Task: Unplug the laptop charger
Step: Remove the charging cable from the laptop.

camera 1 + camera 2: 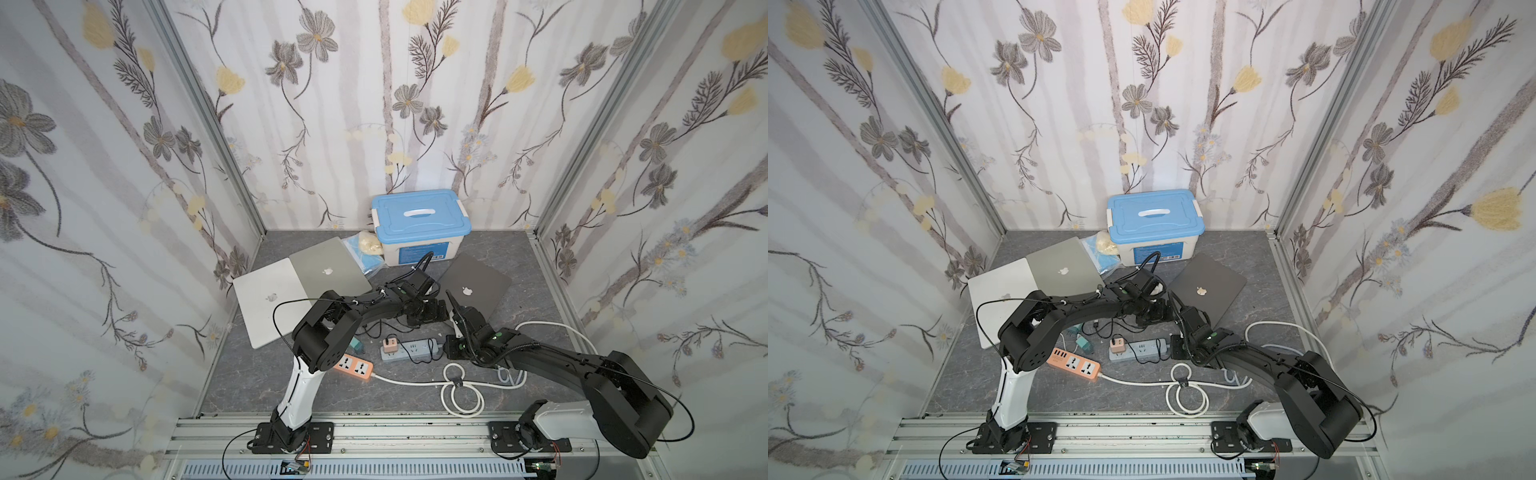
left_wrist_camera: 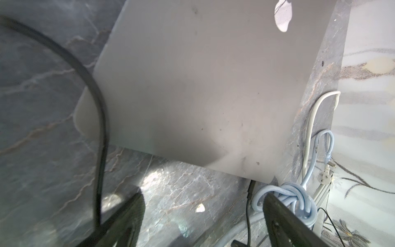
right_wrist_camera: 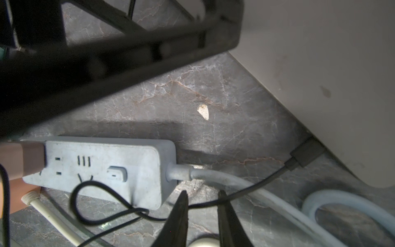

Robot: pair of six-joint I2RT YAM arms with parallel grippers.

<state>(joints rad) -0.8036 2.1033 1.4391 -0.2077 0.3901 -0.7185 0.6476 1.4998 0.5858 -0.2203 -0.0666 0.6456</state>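
The charger's black plug point(image 3: 307, 154) sat in the edge of the dark laptop point(image 3: 320, 64), its thin cable point(image 3: 277, 172) trailing away from that laptop — running across the gap between the slightly parted fingers of the right gripper point(image 3: 203, 198), unclamped. Beside the same laptop, the left gripper point(image 2: 203, 194) gaped wide, holding nothing.

- Walls point(image 1: 374, 104): white, with grey and yellow floral print.
- Tabletop point(image 1: 257, 374): dark grey, pale marble veining.
- Storage box point(image 1: 415, 253): white body, blue lid.
- Pale silver laptop point(image 1: 270, 307); silver laptop point(image 1: 328, 266); dark grey laptop point(image 1: 482, 274).
- Orange power strip point(image 1: 357, 368); pale blue-grey power strip point(image 1: 409, 349).
- Plug adapter point(image 1: 390, 345): pink.
- Charger plug point(image 3: 307, 154): black.
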